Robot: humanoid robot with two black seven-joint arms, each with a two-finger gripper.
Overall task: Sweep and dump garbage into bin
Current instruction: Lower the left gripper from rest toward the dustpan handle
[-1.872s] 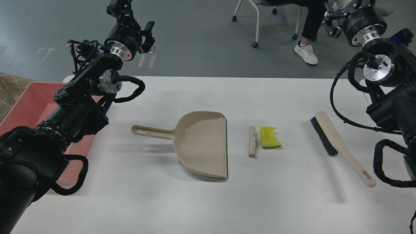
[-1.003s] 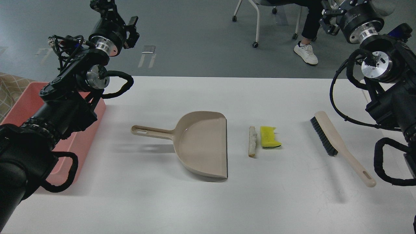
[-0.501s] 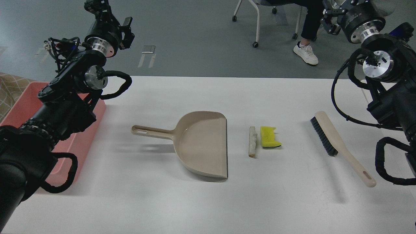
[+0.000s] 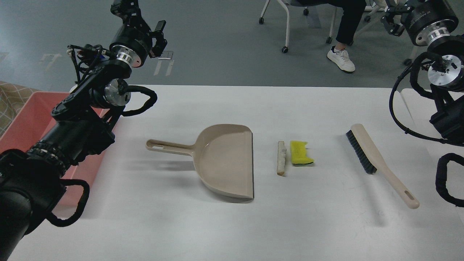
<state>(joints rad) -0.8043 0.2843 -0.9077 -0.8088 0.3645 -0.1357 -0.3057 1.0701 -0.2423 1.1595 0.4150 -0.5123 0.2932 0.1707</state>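
Two pieces of garbage lie side by side at the table's middle right: an off-white crusty strip [image 4: 281, 158] and a yellow sponge piece [image 4: 300, 152] with a dark underside. The pink bin [image 4: 21, 119] stands at the table's left edge, partly hidden behind my left arm. My left gripper [image 4: 139, 16] is raised high beyond the far left of the table, dark and seen from behind. At the top right corner, my right gripper [image 4: 393, 14] is cut off by the frame's edge. Neither holds anything that I can see.
A beige dustpan [image 4: 224, 159] lies left of the garbage, its mouth facing the strip and its handle pointing left. To the right lies a beige black-bristled brush [image 4: 377, 159]. Beyond the white table [image 4: 217, 224] a seated person's leg [image 4: 340, 54] and a wheeled chair show.
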